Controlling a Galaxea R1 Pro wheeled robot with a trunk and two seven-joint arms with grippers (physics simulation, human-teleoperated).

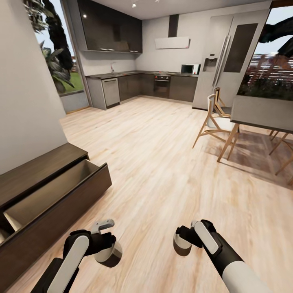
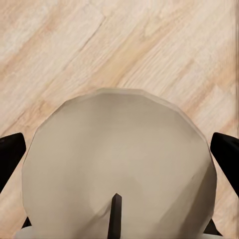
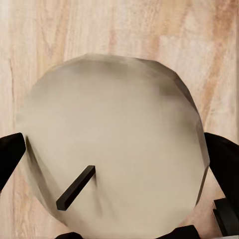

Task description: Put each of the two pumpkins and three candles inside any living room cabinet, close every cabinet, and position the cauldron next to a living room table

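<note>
The open drawer's (image 1: 53, 191) inside is cut off at the head view's left edge.

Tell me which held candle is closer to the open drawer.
The left gripper's candle; the open drawer sits on the robot's left, while the right gripper's candle is farther off.

Both arms reach forward low, left gripper (image 1: 109, 248) and right gripper (image 1: 184, 243) fingers clamped.

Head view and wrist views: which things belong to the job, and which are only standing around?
Job:
candle in left tool
candle in right tool
cabinet, drawer open

Not job:
dining table
chair
fridge
kitchen counter
</note>
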